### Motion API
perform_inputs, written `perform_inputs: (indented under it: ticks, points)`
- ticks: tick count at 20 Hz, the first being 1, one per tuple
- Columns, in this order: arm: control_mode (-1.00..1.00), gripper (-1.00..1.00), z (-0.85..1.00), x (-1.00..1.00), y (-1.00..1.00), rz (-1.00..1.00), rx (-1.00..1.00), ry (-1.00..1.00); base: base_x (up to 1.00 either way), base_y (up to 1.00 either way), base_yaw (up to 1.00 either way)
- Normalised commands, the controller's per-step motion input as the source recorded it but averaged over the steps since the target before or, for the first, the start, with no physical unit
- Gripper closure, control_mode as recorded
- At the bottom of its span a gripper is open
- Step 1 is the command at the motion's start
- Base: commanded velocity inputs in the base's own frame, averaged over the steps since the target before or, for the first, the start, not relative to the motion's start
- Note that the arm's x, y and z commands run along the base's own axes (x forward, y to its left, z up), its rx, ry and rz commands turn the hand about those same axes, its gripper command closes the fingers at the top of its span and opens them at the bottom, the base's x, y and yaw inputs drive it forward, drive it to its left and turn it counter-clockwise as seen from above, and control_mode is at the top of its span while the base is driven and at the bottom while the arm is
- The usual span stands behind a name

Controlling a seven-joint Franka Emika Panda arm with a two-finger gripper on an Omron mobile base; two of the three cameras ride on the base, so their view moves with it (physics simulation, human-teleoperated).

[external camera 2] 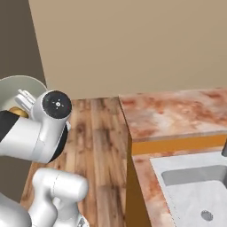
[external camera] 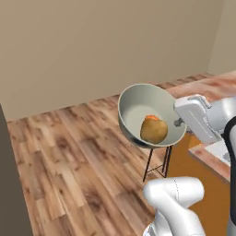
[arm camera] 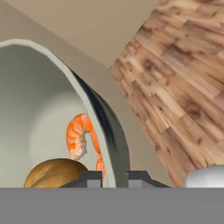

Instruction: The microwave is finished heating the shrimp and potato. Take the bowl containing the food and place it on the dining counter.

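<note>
One tilted grey-green bowl [external camera: 138,108], potato [external camera: 154,130] inside

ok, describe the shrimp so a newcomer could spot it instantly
Find the pale grey-green bowl held tilted above the wood floor, its rim pinched by the gripper. Inside, the shrimp lies beside the potato: curled, bright orange and smaller, where the potato is a rounded golden-brown lump.

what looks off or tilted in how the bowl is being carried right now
The bowl is tipped steeply onto its side in the air above the wooden floor, gripped at its rim by the shut fingers. The potato and shrimp have slid to the low side. Nothing has spilled.
</note>
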Motion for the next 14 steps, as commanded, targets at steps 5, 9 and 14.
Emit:
perform_inputs:
  ticks: [5,9,14]
  points:
    - [1.0,1.0,0.0,0.0,0.0,0.0,0.0,0.0,1.0,0.96,-0.24]
    - [1.0,1.0,0.0,0.0,0.0,0.0,0.0,0.0,1.0,1.0,-0.36]
    - [1.0,1.0,0.0,0.0,0.0,0.0,0.0,0.0,0.98,0.97,-0.57]
